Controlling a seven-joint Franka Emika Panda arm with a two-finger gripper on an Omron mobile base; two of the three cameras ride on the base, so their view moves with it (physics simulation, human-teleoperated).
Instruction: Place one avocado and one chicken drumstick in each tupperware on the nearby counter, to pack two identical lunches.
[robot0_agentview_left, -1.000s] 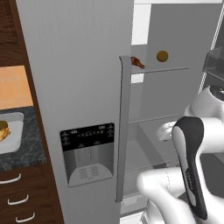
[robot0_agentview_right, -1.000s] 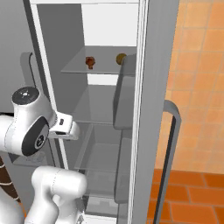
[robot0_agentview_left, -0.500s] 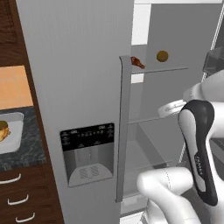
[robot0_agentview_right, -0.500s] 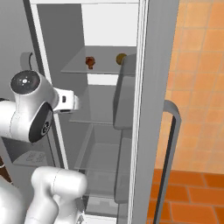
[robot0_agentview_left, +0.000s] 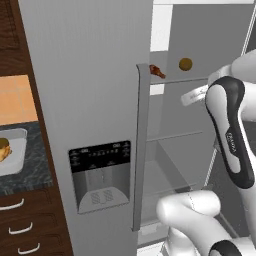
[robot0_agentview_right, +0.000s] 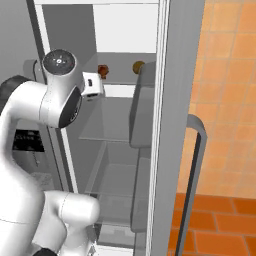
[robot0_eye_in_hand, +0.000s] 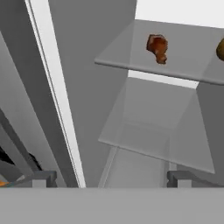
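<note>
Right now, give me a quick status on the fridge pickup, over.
Gripper open, empty, aimed into the fridge. Reddish chicken drumstick and avocado side by side on the upper glass shelf. Nothing between gripper and drumstick.

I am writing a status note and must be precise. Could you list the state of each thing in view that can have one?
fridge: door open.
chicken drumstick: lying on the top glass shelf, untouched.
avocado: resting on the same shelf, beside the drumstick, apart from it.
tupperware: on the counter, already holding food.
tool: open, empty, facing the shelves.
</note>
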